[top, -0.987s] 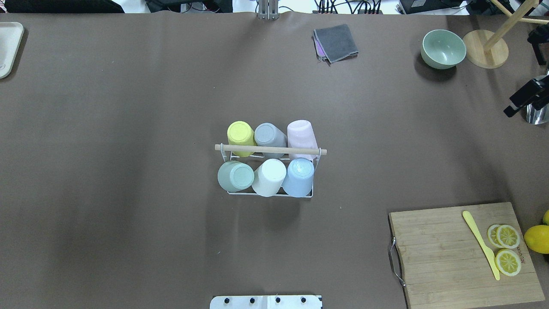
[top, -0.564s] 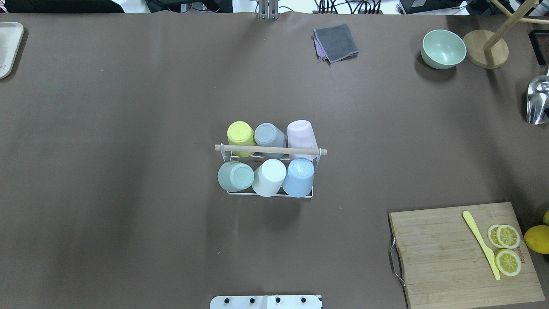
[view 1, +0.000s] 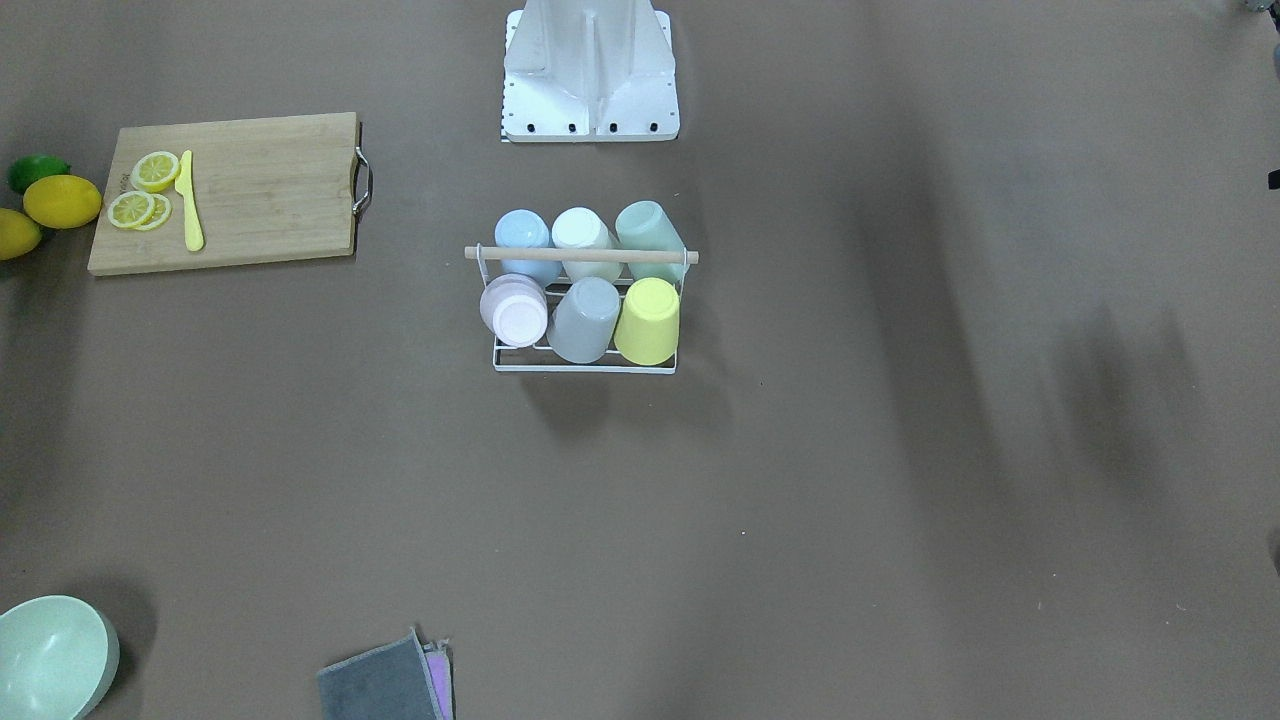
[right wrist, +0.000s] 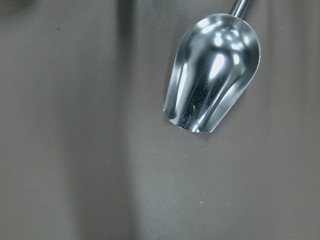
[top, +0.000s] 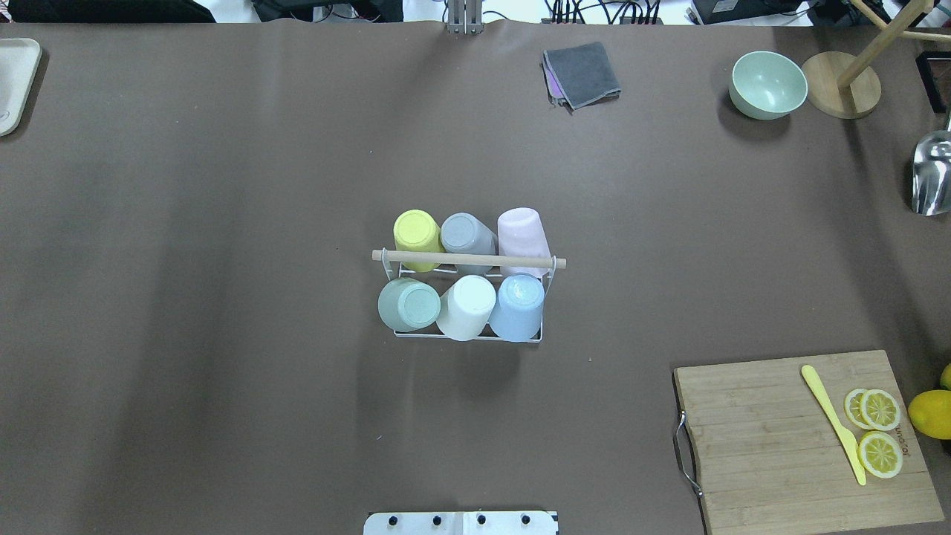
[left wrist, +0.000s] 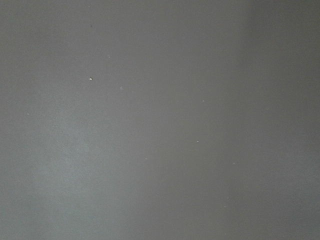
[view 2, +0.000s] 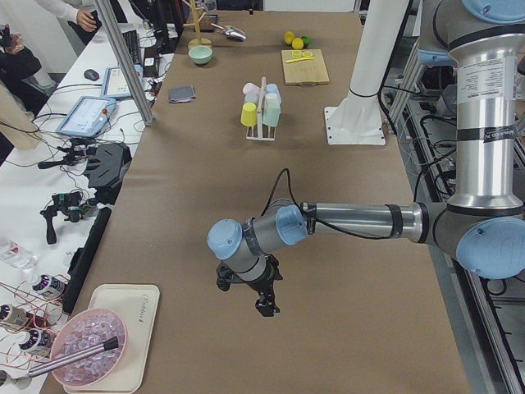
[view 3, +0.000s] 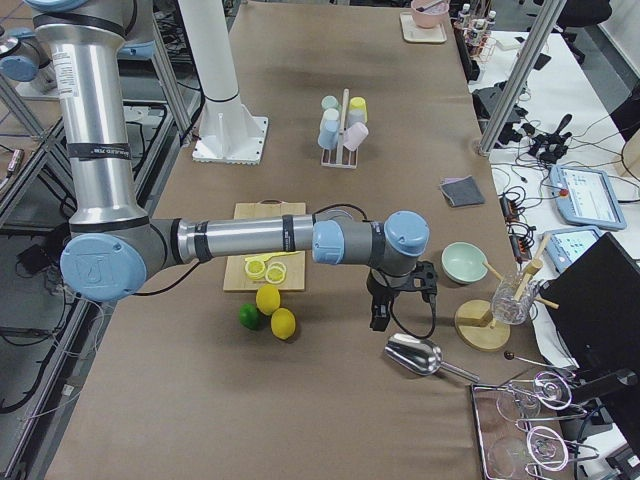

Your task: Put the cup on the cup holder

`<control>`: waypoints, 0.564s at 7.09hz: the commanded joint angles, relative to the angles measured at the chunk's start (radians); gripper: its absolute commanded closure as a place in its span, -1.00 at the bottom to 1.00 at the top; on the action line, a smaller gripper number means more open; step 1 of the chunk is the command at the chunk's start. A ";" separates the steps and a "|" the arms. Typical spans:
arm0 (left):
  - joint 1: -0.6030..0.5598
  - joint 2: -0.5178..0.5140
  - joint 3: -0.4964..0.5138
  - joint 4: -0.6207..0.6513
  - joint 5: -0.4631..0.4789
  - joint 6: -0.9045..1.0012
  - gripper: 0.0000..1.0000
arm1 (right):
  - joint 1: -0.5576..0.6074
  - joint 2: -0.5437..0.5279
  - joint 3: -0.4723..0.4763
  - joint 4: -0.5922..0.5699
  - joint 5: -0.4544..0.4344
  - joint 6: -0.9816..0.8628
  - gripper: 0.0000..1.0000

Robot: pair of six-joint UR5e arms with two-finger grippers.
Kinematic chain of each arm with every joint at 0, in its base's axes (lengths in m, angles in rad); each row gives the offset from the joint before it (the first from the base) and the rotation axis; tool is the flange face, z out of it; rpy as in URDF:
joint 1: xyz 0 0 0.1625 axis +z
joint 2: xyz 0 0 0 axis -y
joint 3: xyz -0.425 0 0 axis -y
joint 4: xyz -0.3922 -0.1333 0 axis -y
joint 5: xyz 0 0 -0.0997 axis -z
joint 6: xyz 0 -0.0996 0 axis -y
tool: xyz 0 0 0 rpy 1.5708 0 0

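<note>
The cup holder (top: 468, 337) is a white wire rack with a wooden rod handle (top: 468, 259), at the table's middle. It also shows in the front view (view 1: 585, 369). Several cups sit upside down on its prongs: yellow (top: 416, 232), grey (top: 466, 234), pink (top: 522, 232), green (top: 409, 305), white (top: 468, 305) and blue (top: 518, 305). My left gripper (view 2: 244, 295) hangs low over bare table far to the left of the rack. My right gripper (view 3: 380, 318) is far to the right, by a metal scoop (right wrist: 212, 75). Both are open.
A wooden cutting board (top: 758, 431) with lemon slices and a yellow knife lies front right, whole lemons (top: 930, 412) beside it. A green bowl (top: 769, 83), wooden stand (top: 839, 85) and grey cloth (top: 583, 73) are at the back. A tray (top: 15, 82) sits back left.
The right gripper, seen at the overhead view's right edge over the scoop a second ago, has moved out of that view. The rack and cups have not moved.
</note>
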 commanded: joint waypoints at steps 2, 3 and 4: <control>-0.001 0.002 0.013 -0.055 -0.165 -0.079 -0.93 | 0.004 0.006 -0.004 0.003 0.001 0.059 -0.97; -0.001 0.002 0.005 -0.110 -0.177 -0.182 -0.93 | 0.004 0.006 0.001 0.003 0.001 0.058 -0.98; 0.002 0.002 0.023 -0.260 -0.178 -0.357 -0.94 | 0.006 0.008 0.004 0.003 0.001 0.058 -0.98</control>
